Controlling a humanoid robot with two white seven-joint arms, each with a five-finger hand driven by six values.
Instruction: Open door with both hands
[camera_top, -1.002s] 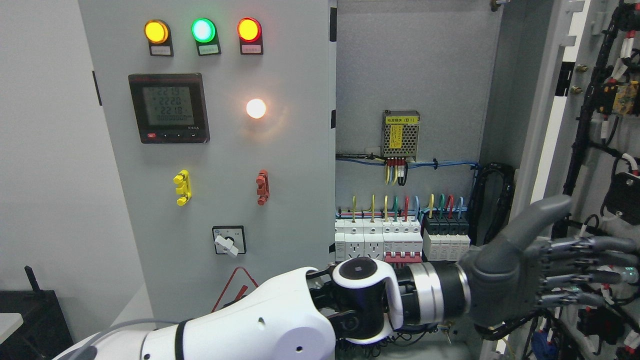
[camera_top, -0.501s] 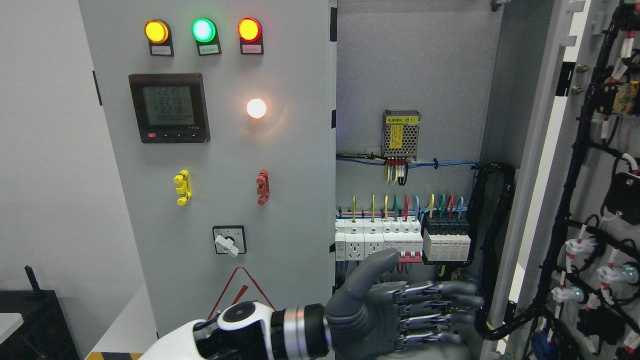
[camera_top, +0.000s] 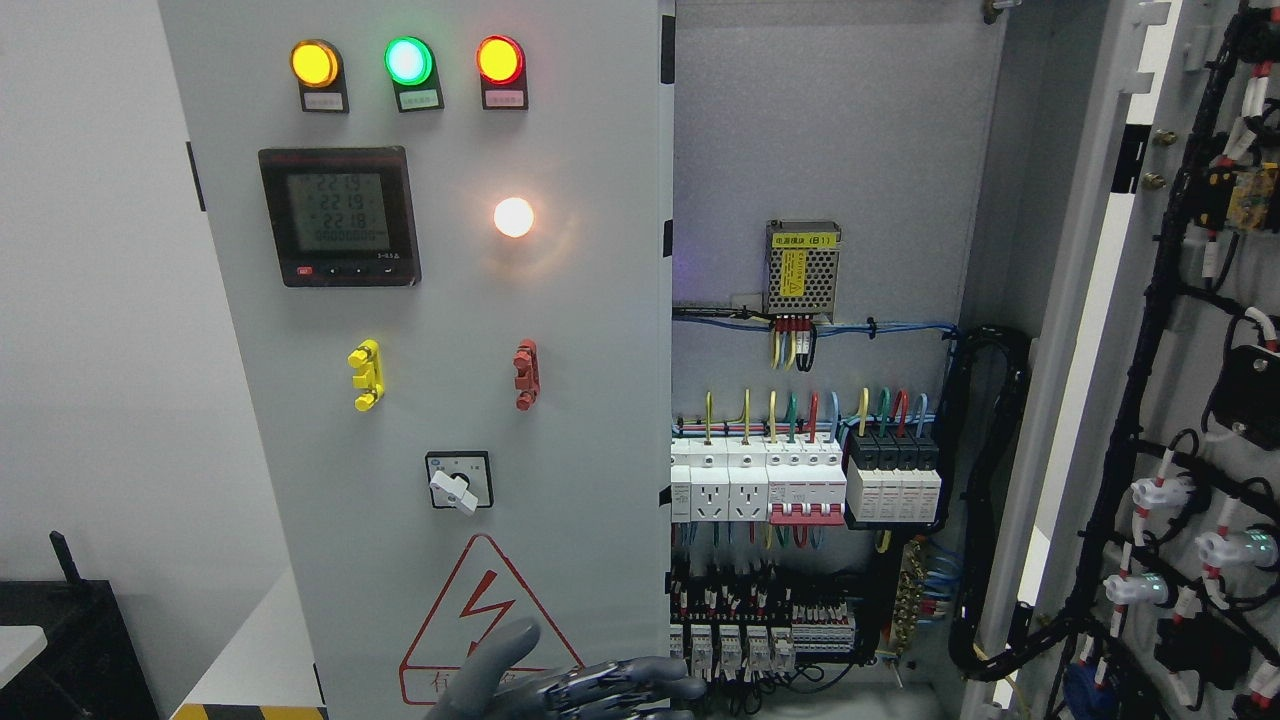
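The grey cabinet's left door (camera_top: 440, 300) is closed and carries three lit lamps, a meter (camera_top: 338, 216) and a rotary switch (camera_top: 458, 482). The right door (camera_top: 1075, 300) is swung wide open at the picture's right, its inner face covered in black cable looms. My left hand (camera_top: 600, 688) shows only at the bottom edge, in front of the lower part of the warning triangle (camera_top: 480, 610). Its fingers are stretched out, pointing right and holding nothing. It is well apart from the right door. My right arm is out of view.
Inside the open cabinet (camera_top: 820, 130) are a meshed power supply (camera_top: 801, 268), a row of breakers (camera_top: 800, 480) with coloured wires, and terminal blocks below. A black object (camera_top: 70, 640) stands at the lower left by the white wall.
My left arm has pulled back from the open right door, sliding left and down until only the hand shows at the bottom edge. The right door stays wide open.
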